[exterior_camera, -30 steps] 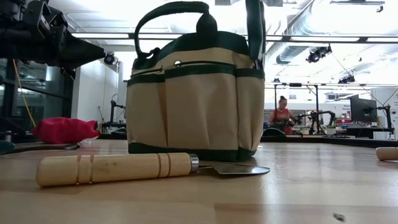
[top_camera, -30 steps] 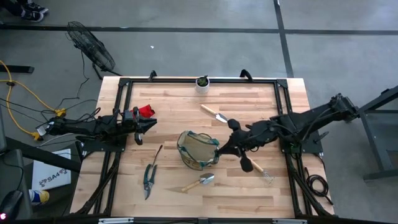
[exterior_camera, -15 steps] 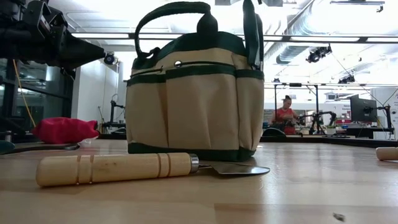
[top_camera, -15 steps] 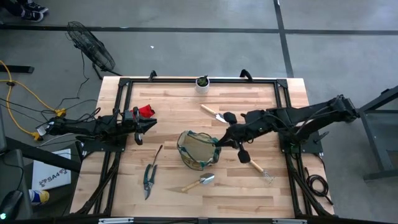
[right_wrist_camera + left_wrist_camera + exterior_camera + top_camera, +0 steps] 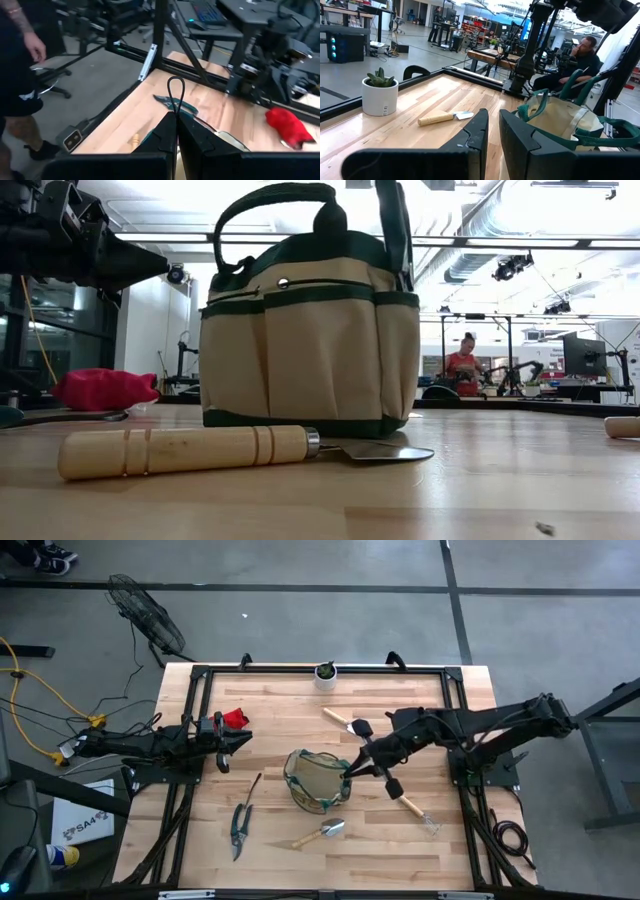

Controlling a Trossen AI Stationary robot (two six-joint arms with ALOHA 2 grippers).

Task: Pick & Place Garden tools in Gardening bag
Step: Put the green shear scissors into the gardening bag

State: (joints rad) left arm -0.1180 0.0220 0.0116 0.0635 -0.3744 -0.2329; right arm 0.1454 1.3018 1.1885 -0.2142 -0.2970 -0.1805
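Tan fabric with dark green trim — the gardening bag [image 5: 318,781] is standing upright near the middle of the worktop [image 5: 400,845], and the right end effector [image 5: 349,768] is reaching in at its right rim. From its wrist view the two fingers are pressed together, pinching a thin dark green loop of the bag's handle [image 5: 175,90]. The left end effector [image 5: 232,741] is hovering well off to the bag's left, fingers slightly apart and holding nothing; the small red item [image 5: 233,718] is lying just beside it toward the far edge.

Around the bag the tools are sitting spread out — the pruning shears [image 5: 240,827] toward the near left, a thin hand tool [image 5: 253,786] between them and the bag, a wooden-handled trowel [image 5: 320,832] just in front of the bag, another trowel [image 5: 342,722] behind it near the right arm, and a wooden-handled fork [image 5: 417,813] off to the near right. The white pot [image 5: 326,673] with its green plant is resting at the far edge. Bare wood is showing along the near edge and in the far right corner.
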